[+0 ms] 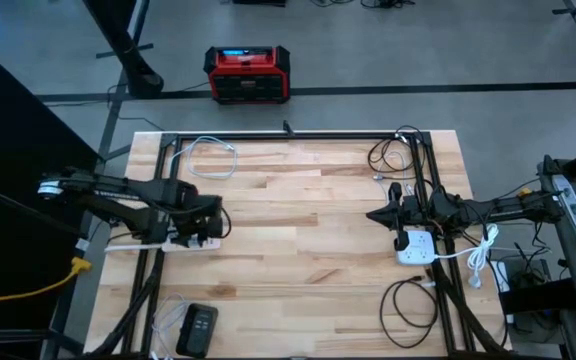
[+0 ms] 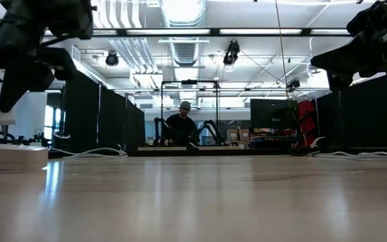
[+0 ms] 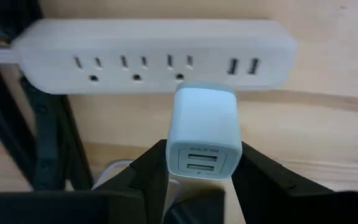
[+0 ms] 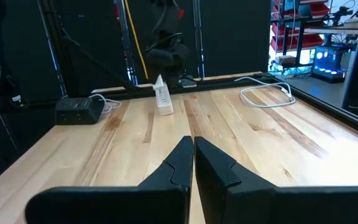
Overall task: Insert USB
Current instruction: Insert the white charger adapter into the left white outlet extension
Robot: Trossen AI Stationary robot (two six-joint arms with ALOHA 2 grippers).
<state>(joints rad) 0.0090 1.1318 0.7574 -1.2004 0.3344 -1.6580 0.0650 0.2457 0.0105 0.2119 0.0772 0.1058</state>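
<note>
Left claw (image 3: 201,186) clamped on a white dual-port USB wall charger (image 3: 202,134), fingers (image 3: 151,171) pressing its two sides. Charger's front end is still held above the white power strip (image 3: 154,53), lined up near the third outlet; its prongs aren't in the socket. The strip shows three outlets in a row and two USB ports at one end. From above, left claw (image 1: 200,228) hangs over the power strip (image 1: 133,245) at the left edge of the wooden table (image 1: 298,260).

Right claw (image 4: 192,152) clenched shut, nothing between the fingers, held above the table on the right side. High view has it (image 1: 378,214) pointing toward table centre, just beside a second white power strip (image 1: 415,247) with a white cord (image 1: 483,250) running off it.

Other stuff: coiled white cable (image 1: 208,155) at the far left of the table, black cables (image 1: 393,155) at the far right, a black cable loop (image 1: 408,300) near right. A black device (image 1: 198,328) sits at the near left corner. Red and black box (image 1: 247,74) on the floor beyond the table. Low view: a person (image 2: 182,124) sits far back in the room.
</note>
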